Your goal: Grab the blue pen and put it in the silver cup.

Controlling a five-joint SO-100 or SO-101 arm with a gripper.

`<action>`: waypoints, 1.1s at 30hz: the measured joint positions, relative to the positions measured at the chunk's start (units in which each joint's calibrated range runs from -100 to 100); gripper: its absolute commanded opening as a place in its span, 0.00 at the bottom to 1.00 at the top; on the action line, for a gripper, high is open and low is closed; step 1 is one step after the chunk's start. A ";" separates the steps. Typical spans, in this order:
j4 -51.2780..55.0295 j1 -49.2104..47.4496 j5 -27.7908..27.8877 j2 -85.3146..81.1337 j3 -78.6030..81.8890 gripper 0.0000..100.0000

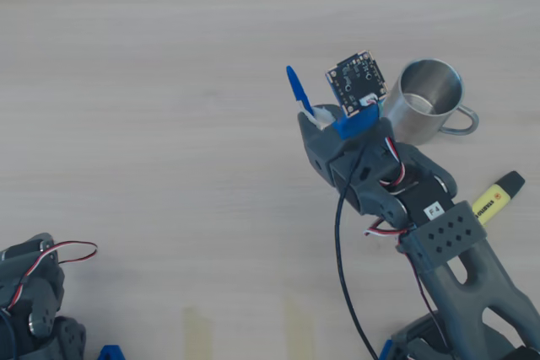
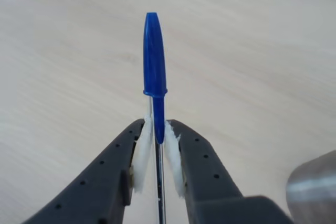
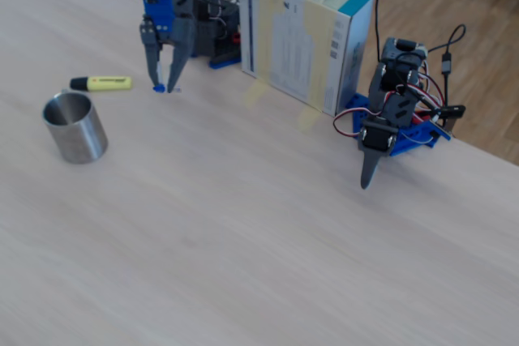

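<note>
Arm: I see it raised above the table, wrist bent downward.
Gripper (image 2: 158, 148): fingers clamped together, white pads (image 2: 143, 153) pressed inward.

In the overhead view, the gripper (image 1: 314, 115) sits just left of the silver cup (image 1: 426, 103), which stands upright on the table (image 1: 152, 124) with its handle toward the right. The blue pen (image 1: 297, 88) lies between the gripper's fingers, its capped end projecting up-left, away from the cup. The highlighter (image 1: 496, 195) lies on the table below and right of the cup, partly behind the arm. In the fixed view, a box (image 3: 304, 34) stands behind, with a second arm (image 3: 393, 115) to its right.
</note>
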 measured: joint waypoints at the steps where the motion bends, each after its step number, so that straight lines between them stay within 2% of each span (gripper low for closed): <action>1: -1.26 0.00 0.00 -0.58 0.00 0.02; 19: -20.43 1.17 0.00 -5.84 0.00 0.02; 33: -32.62 6.86 -5.59 -11.34 12.35 0.02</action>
